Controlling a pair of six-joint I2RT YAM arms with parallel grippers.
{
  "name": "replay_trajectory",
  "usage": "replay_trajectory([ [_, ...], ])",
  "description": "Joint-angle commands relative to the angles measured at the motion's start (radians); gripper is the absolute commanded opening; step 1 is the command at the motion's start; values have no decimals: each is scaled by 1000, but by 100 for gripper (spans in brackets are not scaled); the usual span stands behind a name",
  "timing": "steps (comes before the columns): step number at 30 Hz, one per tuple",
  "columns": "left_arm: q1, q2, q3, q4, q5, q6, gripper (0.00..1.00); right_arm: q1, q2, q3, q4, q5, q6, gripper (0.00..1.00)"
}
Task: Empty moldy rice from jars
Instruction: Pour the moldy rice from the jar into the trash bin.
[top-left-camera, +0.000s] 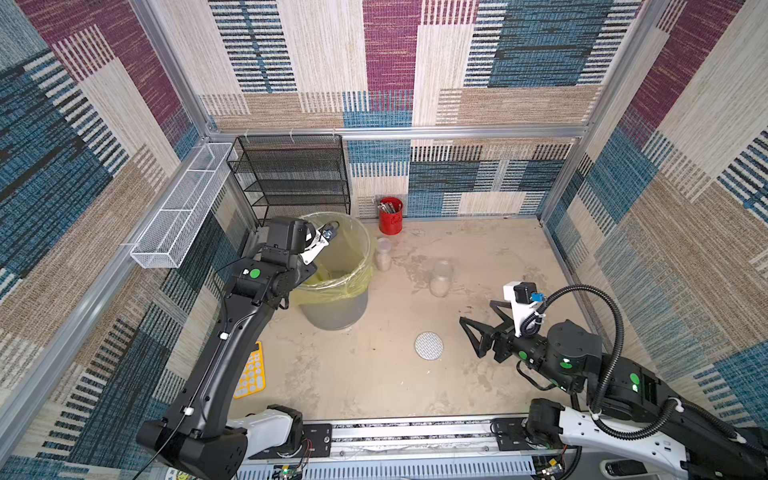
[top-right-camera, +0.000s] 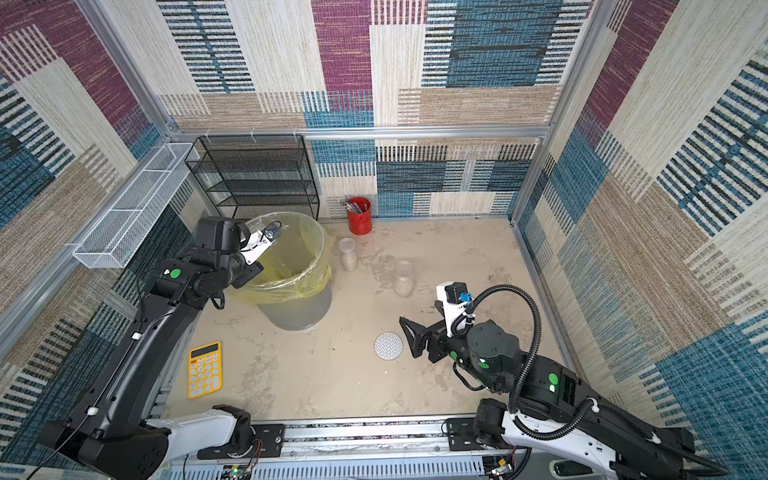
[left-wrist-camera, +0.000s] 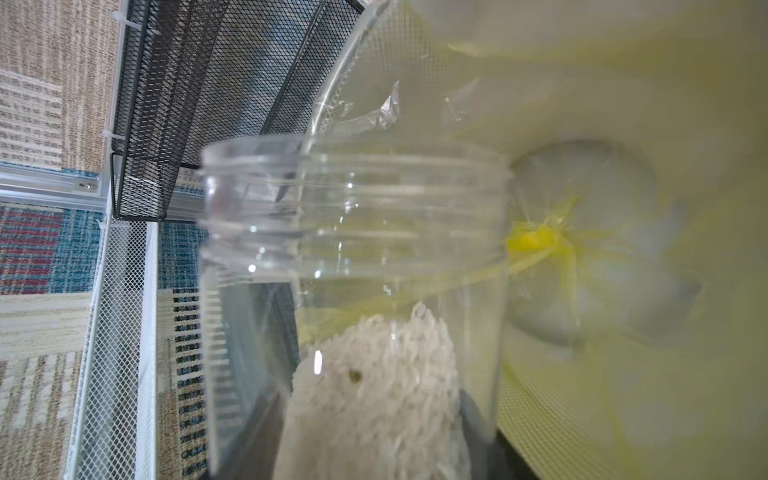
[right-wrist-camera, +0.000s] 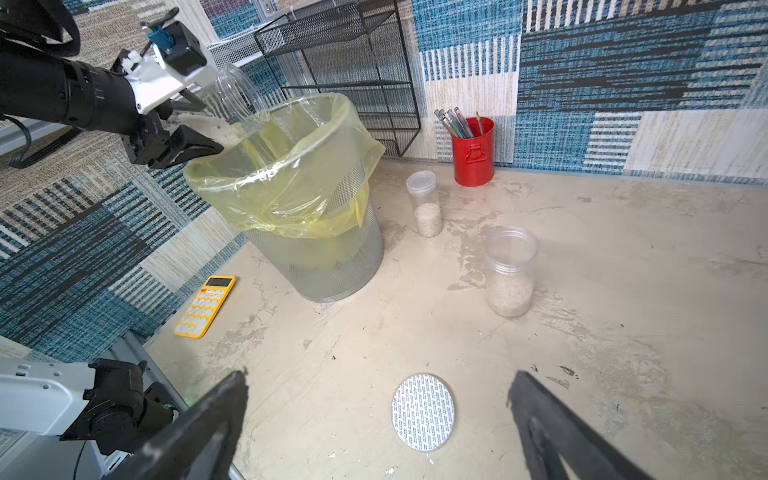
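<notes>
Held jar (left-wrist-camera: 353, 249): clear with a threaded neck, filling the left wrist view; it is tilted over the bin, open end pointing into the yellow liner.
Moldy rice (left-wrist-camera: 374, 395): pale grains heaped inside the held jar at the end nearer the wrist, with one dark speck among them; more lies in the two jars on the table.
Left gripper (right-wrist-camera: 212, 126): clenched on the held jar, up at the bin's rim.
Right gripper (right-wrist-camera: 380, 374): fingers spread wide and grasping nothing, hanging above the table near the white disc.
White disc (right-wrist-camera: 424, 411): round, flat on the table, covered in fine print, well apart from the bin.
Bin (right-wrist-camera: 324, 266): grey mesh with the liner folded over its rim, standing at the table's left side, in front of the shelf.
Narrow jar (right-wrist-camera: 424, 203): upright with a clear lid on, just beside the bin and between it and the red cup; rice fills its lower part.
Wide jar (right-wrist-camera: 510, 270): upright, out on the table and apart from the narrow jar; rice sits in its bottom half, and its top looks uncovered.
Red cup (right-wrist-camera: 473, 153): against the back wall, holding pens.
Calculator (top-right-camera: 204, 370): yellow, flat near the left arm.
Shelf (top-left-camera: 291, 174): black mesh, in the back left corner.
Wire basket (top-left-camera: 183, 208): white, hung on the left wall.
</notes>
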Motion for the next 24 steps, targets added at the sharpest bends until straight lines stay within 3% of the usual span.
replay_trajectory([
  [1,1,7,-24,61,-78,79,26,0,-28,-21,3,15,39,99],
  [6,1,37,-46,91,-127,148,24,-1,-72,-80,9,-6,79,99],
  [11,-26,118,-50,116,-232,240,16,0,-52,-98,50,-48,74,99],
  [24,-88,217,19,193,-369,500,16,0,-85,-115,53,-52,64,99],
])
